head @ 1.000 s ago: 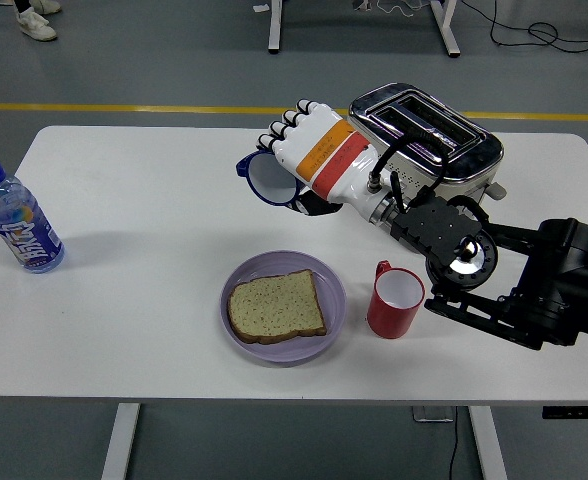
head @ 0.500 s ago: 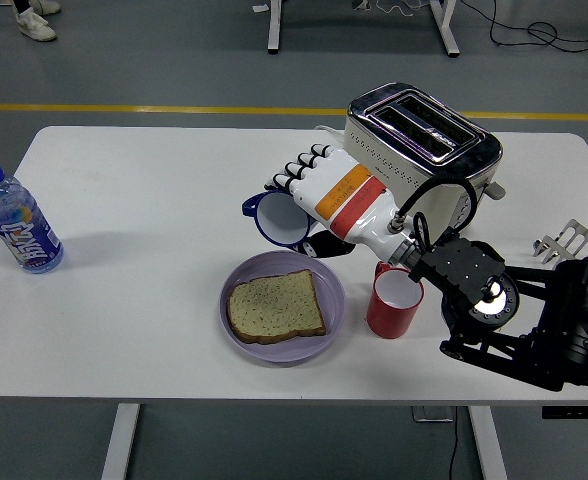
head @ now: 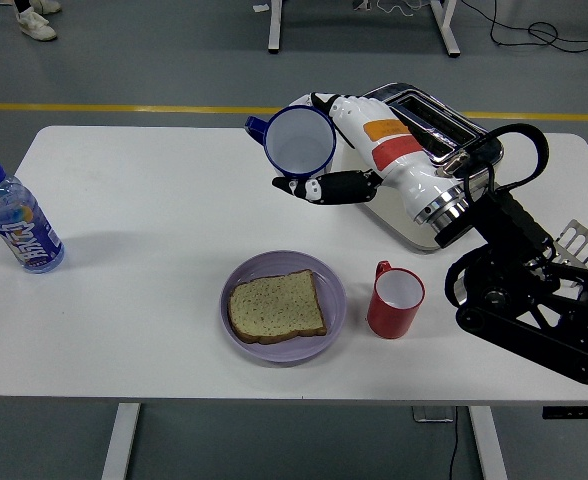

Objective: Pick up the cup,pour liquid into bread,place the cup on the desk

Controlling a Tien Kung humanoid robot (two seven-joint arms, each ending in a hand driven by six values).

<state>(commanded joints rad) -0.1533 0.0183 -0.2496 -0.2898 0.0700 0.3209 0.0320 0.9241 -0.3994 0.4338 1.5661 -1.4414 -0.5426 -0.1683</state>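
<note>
While right hand (head: 326, 160) grips blue cup (head: 298, 141), bread (head: 275, 306) on plate (head: 329, 318), red mug (head: 395, 299) beside

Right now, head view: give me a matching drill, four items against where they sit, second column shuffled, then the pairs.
Things:
1. dark blue cup with a white inside
2. red mug with a white inside
3. slice of brown bread
4. clear water bottle with a blue cap

Places:
A. on the purple plate
B. standing near the left end of the white table
C. held off the table in the right hand, to the left of the chrome toaster
D. standing on the table just right of the plate

Pairs: 1-C, 2-D, 3-A, 4-B
</note>
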